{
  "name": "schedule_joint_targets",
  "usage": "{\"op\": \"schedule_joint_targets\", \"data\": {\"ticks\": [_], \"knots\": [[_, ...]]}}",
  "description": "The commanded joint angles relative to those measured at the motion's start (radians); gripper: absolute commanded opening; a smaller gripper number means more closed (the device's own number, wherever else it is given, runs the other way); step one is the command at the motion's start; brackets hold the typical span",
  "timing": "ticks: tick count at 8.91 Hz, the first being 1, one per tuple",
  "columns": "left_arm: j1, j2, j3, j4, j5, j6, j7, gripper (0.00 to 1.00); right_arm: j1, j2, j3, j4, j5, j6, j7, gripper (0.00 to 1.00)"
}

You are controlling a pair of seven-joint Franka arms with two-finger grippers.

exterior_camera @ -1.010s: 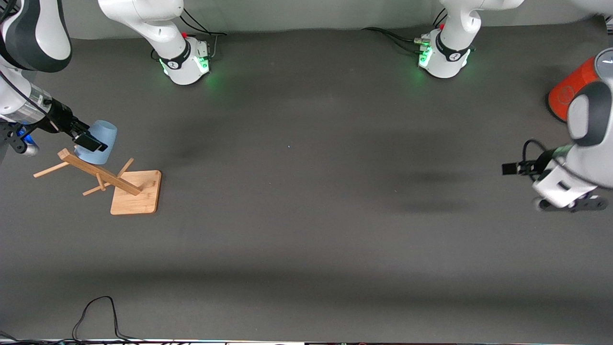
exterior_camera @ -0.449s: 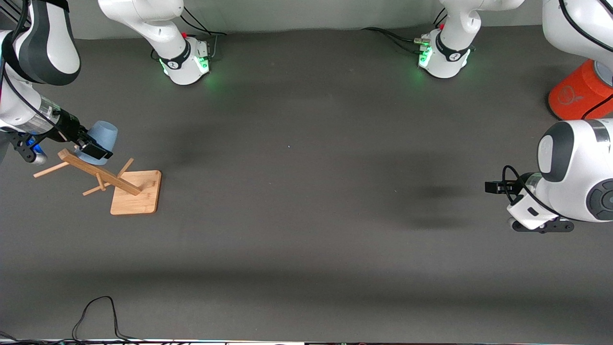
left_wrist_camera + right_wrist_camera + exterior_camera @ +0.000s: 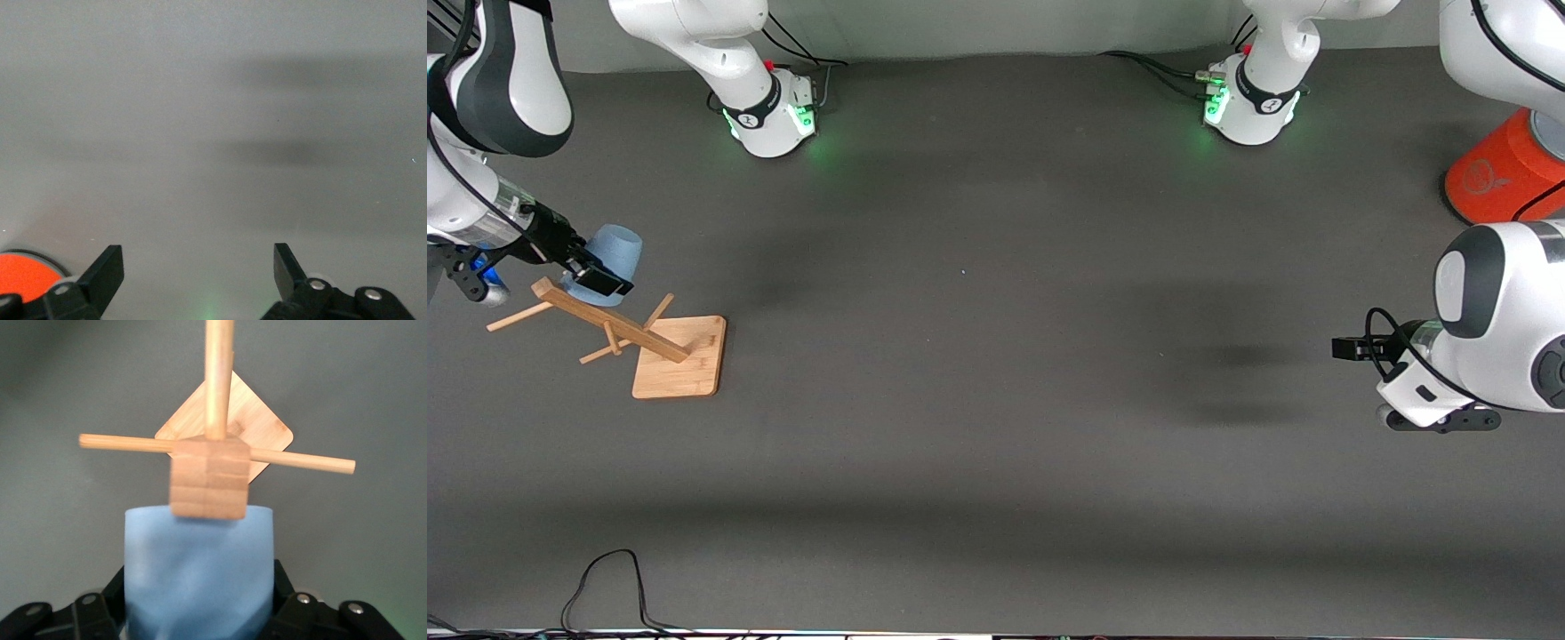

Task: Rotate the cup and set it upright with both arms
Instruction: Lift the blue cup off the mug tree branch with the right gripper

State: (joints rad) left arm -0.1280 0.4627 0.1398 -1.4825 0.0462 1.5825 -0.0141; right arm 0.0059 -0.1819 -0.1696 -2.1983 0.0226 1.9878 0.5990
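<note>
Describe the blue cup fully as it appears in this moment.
The cup is a small pale blue plastic tumbler, handleless and tapered. The right pincer is shut on it, fingers pressing its sides in the right wrist view. It hangs tilted by the top of the wooden rack, at the right arm's end of the table. Its inside isn't visible.

Orange cylinder (image 3: 1507,173) cut by edge

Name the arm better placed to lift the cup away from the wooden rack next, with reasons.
Right. The right gripper is already shut on the cup above the wooden rack. The left gripper hangs open over bare table at the left arm's end, holding nothing.
</note>
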Motion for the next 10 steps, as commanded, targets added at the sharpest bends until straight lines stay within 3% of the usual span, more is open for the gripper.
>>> {"op": "schedule_joint_targets", "data": {"ticks": [1,3,6,9,10], "knots": [[0.007,0.008,0.004,0.018,-0.011,-0.001,0.011,1.0,0.025,-0.019,0.002,0.098,0.016,-0.131,0.028,0.59],[0.008,0.007,0.004,0.011,-0.009,0.017,0.011,1.0,0.08,-0.057,0.002,0.115,0.02,-0.197,0.102,0.58],[0.005,0.007,0.004,0.011,-0.011,0.017,0.011,1.0,0.222,-0.114,0.001,0.117,0.094,-0.259,0.348,0.59],[0.01,0.007,0.004,0.018,-0.011,0.02,0.022,1.0,0.438,-0.126,0.002,0.135,0.1,-0.253,0.682,0.58],[0.007,0.005,0.004,0.018,-0.009,0.02,0.022,1.0,0.568,-0.073,0.002,0.19,0.1,-0.233,0.87,0.58]]}}
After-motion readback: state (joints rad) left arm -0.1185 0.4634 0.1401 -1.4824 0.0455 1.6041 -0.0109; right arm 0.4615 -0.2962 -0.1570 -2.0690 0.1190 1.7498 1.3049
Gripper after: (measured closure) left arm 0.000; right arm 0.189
